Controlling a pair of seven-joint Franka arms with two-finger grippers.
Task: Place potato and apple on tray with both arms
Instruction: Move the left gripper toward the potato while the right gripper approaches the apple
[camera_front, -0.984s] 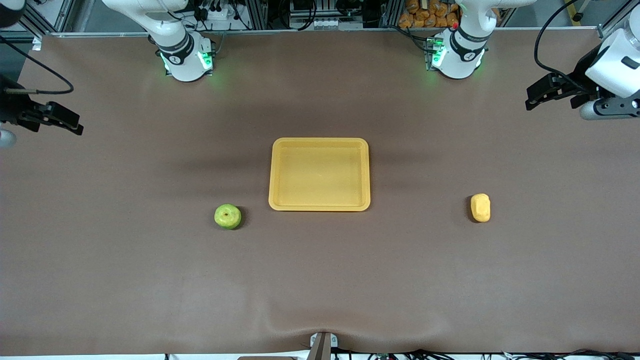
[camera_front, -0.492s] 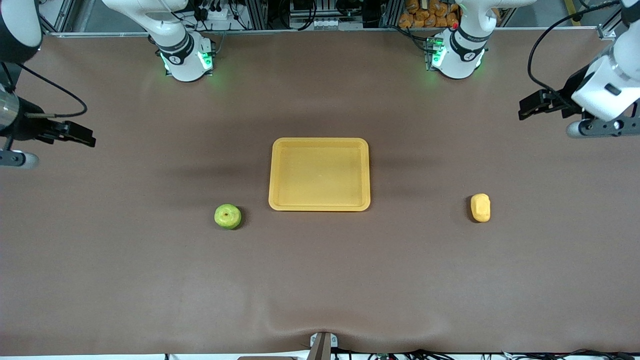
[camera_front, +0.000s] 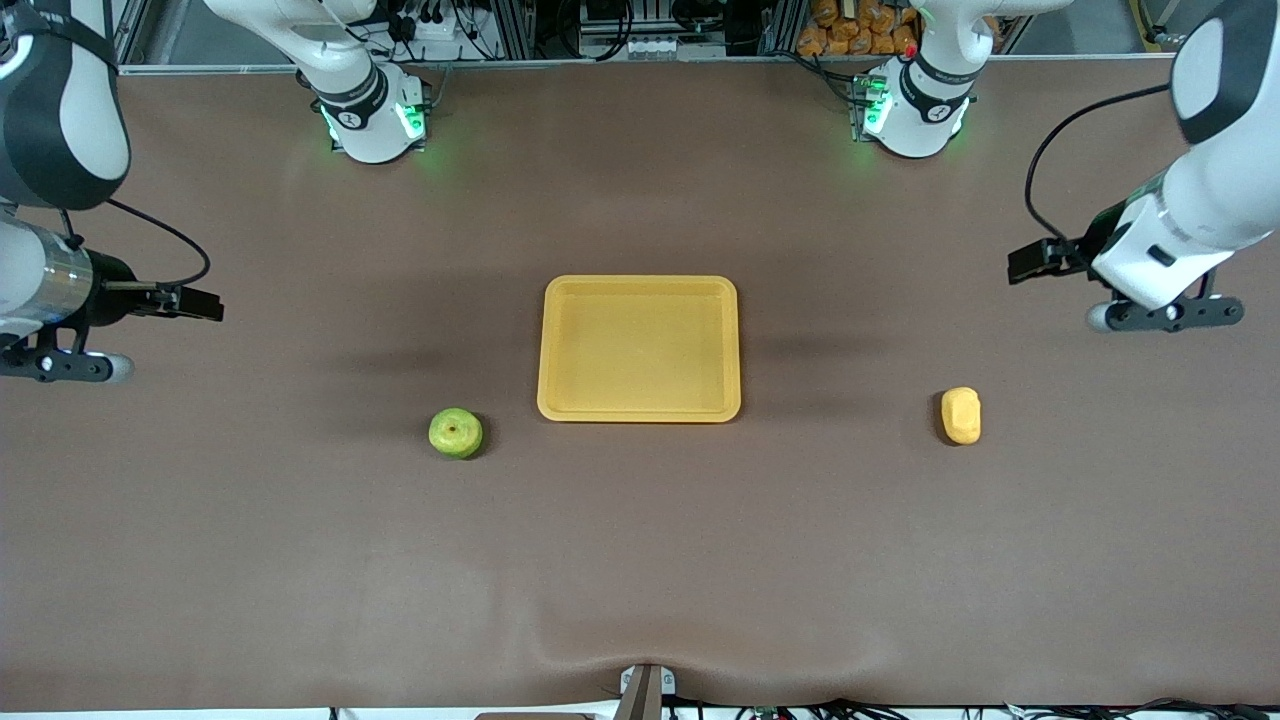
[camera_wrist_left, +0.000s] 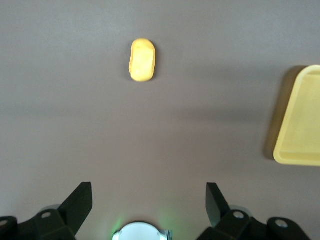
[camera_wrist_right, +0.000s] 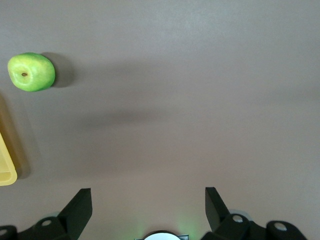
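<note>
- Left gripper (camera_wrist_left: 149, 202): fingers spread wide, holding nothing, over bare table at the left arm's end; potato (camera_front: 961, 415) lies on the table, well apart from it.
- Right gripper (camera_wrist_right: 148, 202): fingers wide apart, empty, over the right arm's end; apple (camera_front: 456, 433) well apart, stem dimple apparently up.
- Tray (camera_front: 640, 410) sits between both items, nothing in it; apple nearer it than the potato.

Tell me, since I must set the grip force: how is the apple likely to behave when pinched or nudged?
The apple is round and lies alone on the flat table, so a nudge would probably roll it. Its skin looks smooth, so fingers closing off-centre may slip. It looks firm enough to hold its shape.
</note>
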